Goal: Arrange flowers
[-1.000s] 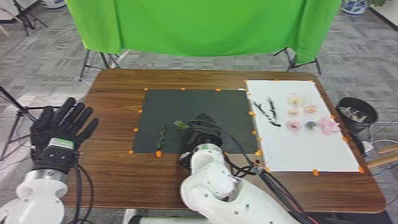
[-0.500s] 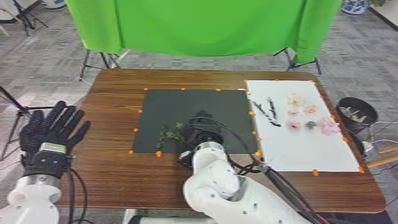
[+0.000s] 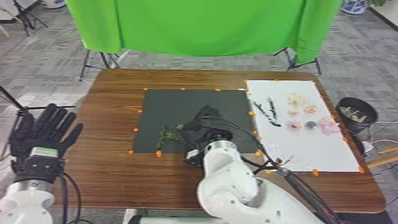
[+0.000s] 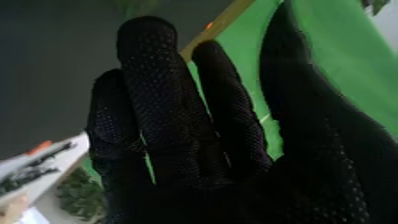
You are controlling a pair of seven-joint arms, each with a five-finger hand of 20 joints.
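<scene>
My right hand is low over the dark mat, just beside green sprigs lying on the mat's left part. In the right wrist view, the right hand has its fingers straight and the thumb apart, with nothing held. The left hand is off the table's left edge, fingers spread. Pale and pink flowers lie on the white board, along with dark twigs. In the right wrist view, a blurred green sprig shows beyond the fingertips.
The brown table carries the mat and board, both edged with orange markers. A dark bin stands beyond the table's right edge. A green cloth hangs behind the table, and black cables run along my right arm.
My right hand has shifted slightly right, away from the sprigs. One sprig now lies closer to the other on the mat. The left hand has moved left and slightly down.
</scene>
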